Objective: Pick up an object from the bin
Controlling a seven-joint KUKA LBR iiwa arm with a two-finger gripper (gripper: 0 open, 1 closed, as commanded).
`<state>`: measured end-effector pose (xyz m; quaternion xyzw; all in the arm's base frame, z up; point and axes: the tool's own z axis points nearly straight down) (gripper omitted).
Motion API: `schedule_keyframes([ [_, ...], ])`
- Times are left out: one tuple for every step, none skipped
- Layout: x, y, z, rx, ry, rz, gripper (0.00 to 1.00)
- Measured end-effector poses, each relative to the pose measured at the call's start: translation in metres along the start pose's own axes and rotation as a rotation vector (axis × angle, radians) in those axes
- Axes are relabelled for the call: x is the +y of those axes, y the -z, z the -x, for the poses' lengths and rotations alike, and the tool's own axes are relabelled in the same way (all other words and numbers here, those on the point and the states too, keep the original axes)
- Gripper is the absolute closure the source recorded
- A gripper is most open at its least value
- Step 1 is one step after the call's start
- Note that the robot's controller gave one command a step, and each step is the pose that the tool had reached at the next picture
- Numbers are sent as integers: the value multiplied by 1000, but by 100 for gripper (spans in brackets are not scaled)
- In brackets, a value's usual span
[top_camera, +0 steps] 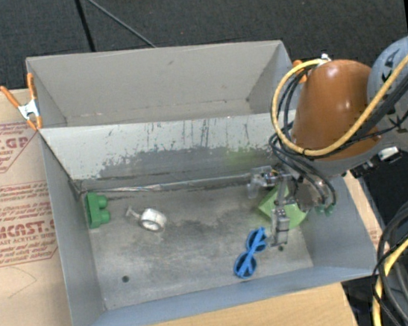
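Note:
My gripper [280, 232] hangs low over the right end of the bin floor. Directly under and beside it lies a flat light-green thing [294, 213], partly hidden by the gripper's body. Just left of the gripper's tip lies a blue looped plastic thing [249, 254], shaped like small spectacles, near the front wall. I cannot see anything held in the gripper.
A small white ring-shaped roll [151, 219] lies left of the middle of the floor. A green block [96, 210] sits against the left wall. The arm with its orange cover and cables leans in over the bin's right rim.

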<state>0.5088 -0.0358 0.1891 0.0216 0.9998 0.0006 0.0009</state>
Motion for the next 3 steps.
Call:
schedule_keyframes([
  [-19, -120, -13, 1, 483, 0, 0],
  [-19, -119, -13, 1, 482, 0, 100],
  [-19, 18, -13, -7, 486, -3, 100],
])
